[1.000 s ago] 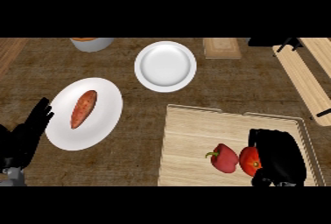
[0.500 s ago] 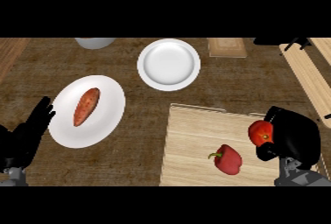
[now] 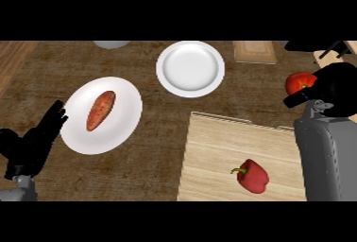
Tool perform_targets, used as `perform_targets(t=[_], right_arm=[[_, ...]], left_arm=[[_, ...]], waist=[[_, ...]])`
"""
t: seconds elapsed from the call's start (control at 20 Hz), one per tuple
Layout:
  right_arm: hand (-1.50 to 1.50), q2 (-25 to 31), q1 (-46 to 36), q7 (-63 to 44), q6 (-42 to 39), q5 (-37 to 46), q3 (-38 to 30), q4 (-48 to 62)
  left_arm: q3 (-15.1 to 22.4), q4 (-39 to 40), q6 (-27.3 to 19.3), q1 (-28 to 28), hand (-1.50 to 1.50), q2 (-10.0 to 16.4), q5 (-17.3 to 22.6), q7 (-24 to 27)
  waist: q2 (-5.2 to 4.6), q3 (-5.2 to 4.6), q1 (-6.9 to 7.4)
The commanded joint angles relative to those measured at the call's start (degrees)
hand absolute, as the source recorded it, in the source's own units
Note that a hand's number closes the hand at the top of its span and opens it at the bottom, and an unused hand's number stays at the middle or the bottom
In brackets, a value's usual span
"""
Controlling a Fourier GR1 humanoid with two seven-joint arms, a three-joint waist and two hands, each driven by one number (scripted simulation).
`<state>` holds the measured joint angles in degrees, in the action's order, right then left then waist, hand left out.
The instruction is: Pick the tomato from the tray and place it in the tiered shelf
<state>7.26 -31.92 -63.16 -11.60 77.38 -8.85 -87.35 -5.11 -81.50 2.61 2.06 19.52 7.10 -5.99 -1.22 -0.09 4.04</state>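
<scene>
Right black hand (image 3: 333,90) curled round the round red tomato (image 3: 300,82), beyond the pale wooden tray's (image 3: 216,156) far edge; fruit probably light, smooth, bruisable; best cupped around its girth; left hand (image 3: 31,142) rests open.

Black left robot hand (image 3: 31,142) and right robot hand (image 3: 339,87) cap grey forearms (image 3: 327,156) (smooth, boxy).
</scene>
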Motion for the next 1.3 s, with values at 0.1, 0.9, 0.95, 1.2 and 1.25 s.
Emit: perform_targets(t=[0.1, 0.9, 0.95, 1.2, 1.25], right_arm=[[1.5, -3.9, -16.9, -13.1, 7.9, 5.3, -6.3, 8.3], [1.5, -0.1, -44.9, -14.2, 7.6, 23.2, -11.8, 20.2], [1.5, 1.6, -44.4, -13.2, 7.9, 24.0, -13.0, 21.7], [1.5, 6.2, -49.3, -11.8, -0.6, 28.0, -16.0, 26.6], [1.5, 7.7, -49.4, -11.0, 0.8, 28.3, -17.4, 28.7]], left_arm=[[-0.2, 0.7, -0.3, -1.4, 0.0, -0.2, -0.7, 1.2], [-2.6, 1.1, 1.5, -3.0, 0.0, 0.8, 0.6, 1.2], [-1.9, 0.3, -0.7, -1.6, 0.0, -0.5, -0.5, 0.1], [-2.3, 0.2, 0.9, -3.4, 0.0, 0.5, -0.4, 1.4], [-2.2, 2.7, 0.4, -2.6, 0.0, -0.7, -0.8, 3.7]], waist=[[0.44, 0.04, -0.13], [1.08, -0.02, -2.28], [1.03, 0.02, -2.68], [1.26, 0.0, -2.72], [0.96, -0.04, -2.89]])
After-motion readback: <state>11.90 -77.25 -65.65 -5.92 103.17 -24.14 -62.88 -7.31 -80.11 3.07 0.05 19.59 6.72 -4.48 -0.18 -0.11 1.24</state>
